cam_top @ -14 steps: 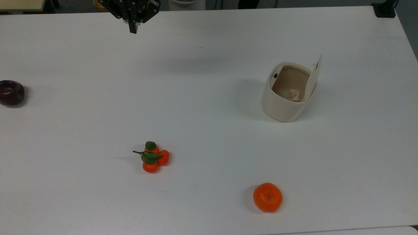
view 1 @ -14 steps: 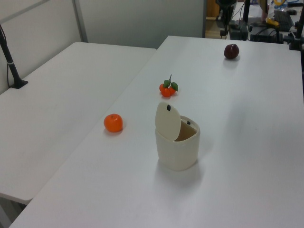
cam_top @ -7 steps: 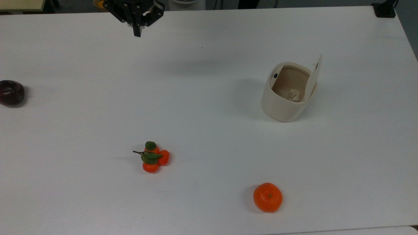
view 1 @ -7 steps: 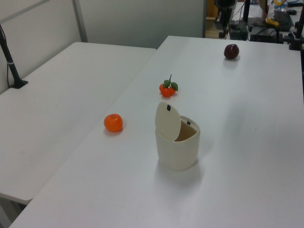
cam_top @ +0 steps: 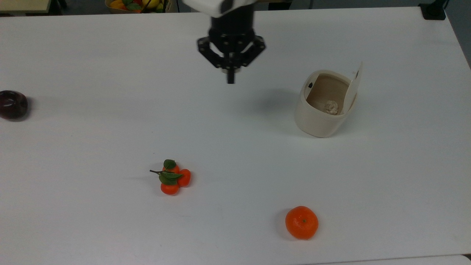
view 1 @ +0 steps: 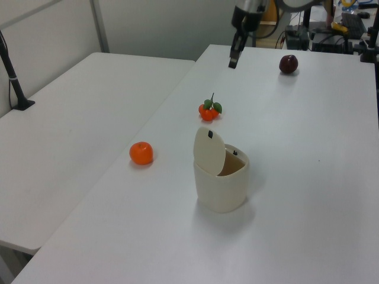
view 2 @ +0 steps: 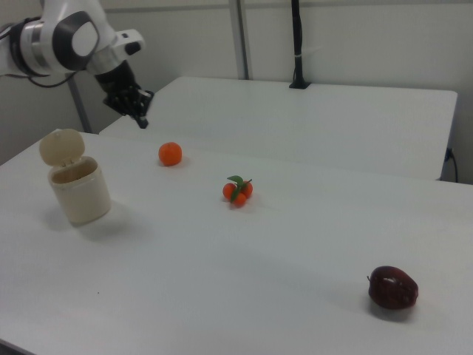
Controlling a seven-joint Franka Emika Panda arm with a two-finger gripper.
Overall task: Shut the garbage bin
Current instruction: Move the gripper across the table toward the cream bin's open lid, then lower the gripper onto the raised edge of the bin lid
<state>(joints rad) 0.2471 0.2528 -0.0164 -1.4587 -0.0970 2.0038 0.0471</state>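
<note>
Top view: small cream-beige plastic garbage bin [cam_top: 319, 114] with rounded-square body standing on the white flat table [cam_top: 110, 121], toward the top view's right edge and nearer the far edge than the near one. Flat hinged lid [cam_top: 353, 90] raised upright on the bin's right side, tan interior exposed, a pale crumpled lump [cam_top: 331, 107] lying inside. Black two-finger gripper [cam_top: 230, 78] hanging above the table to the left of the bin, well apart from it, fingers pressed together into one narrow tip, gripping nothing. Round orange [cam_top: 301, 222] close to the near edge; cluster of small oranges with green leaves [cam_top: 171, 177] left of it; dark red apple [cam_top: 13, 104] at the left edge.

Left view: bin [view 1: 221, 183] in the middle of the table, lid [view 1: 209, 150] standing open. Gripper [view 1: 233, 61] high over the far part, near the table's left edge.

Right view: bin [view 2: 80, 191] near the table's left edge, lid [view 2: 61, 147] up. Gripper [view 2: 140, 120] above and to the right of the bin, not touching it. Apple [view 2: 392, 287] toward the near right corner.
</note>
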